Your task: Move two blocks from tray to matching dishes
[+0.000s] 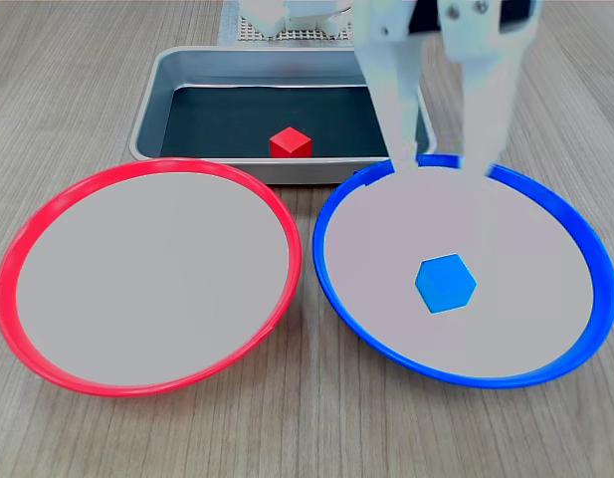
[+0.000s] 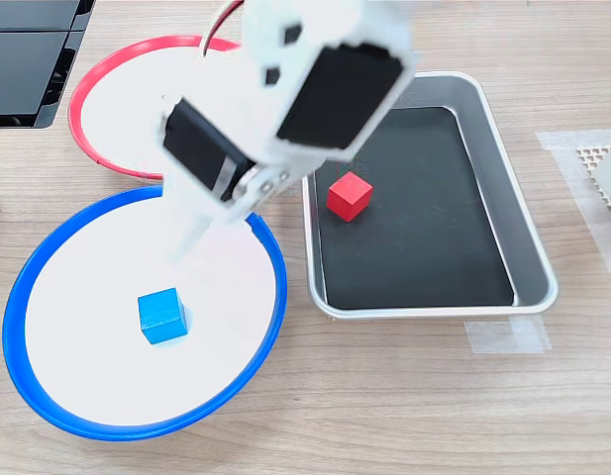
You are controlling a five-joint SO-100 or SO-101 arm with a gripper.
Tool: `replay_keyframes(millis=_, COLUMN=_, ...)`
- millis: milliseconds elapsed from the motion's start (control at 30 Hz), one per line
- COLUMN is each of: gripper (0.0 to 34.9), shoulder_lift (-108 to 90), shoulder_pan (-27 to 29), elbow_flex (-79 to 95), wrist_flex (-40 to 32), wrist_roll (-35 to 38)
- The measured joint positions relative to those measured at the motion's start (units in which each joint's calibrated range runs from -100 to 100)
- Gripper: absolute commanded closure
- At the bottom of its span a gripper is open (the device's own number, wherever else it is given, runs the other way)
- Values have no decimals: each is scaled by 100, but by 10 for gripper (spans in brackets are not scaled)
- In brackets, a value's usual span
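Both exterior views are brightly and evenly lit from above, so shadows are soft: the small bright blue cube (image 2: 161, 315) throws only a faint shade onto the pale centre of the blue-rimmed round plate (image 2: 28, 272). The white plastic arm (image 2: 285, 99) is smeared by motion blur in both exterior views, while the rectangular grey metal tray (image 1: 152, 100) shows mild sheen on its walls. The wooden tabletop (image 1: 78, 60) stays sharp, free of glare.

Counter (image 1: 107, 80) looks like matt wood-grain laminate, tray (image 1: 147, 110) is brushed metal with a flat black floor, and the claw (image 1: 446, 164) is smooth white plastic, slightly glossy.
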Motion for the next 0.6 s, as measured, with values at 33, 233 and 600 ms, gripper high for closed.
replay_keyframes(millis=33, gripper=346, shoulder_lift=-358, shoulder_pan=150, elbow_flex=82, wrist_flex=514, wrist_roll=210)
replay_keyframes(millis=233, gripper=194, shoulder_lift=-1807, shoulder_pan=1221, elbow_flex=1860, wrist_flex=1427, wrist_roll=1241)
replay_keyframes(millis=600, gripper=190, shoulder_lift=-1594, shoulder_pan=1513, elbow_flex=3421, wrist_flex=-16, wrist_roll=1563)
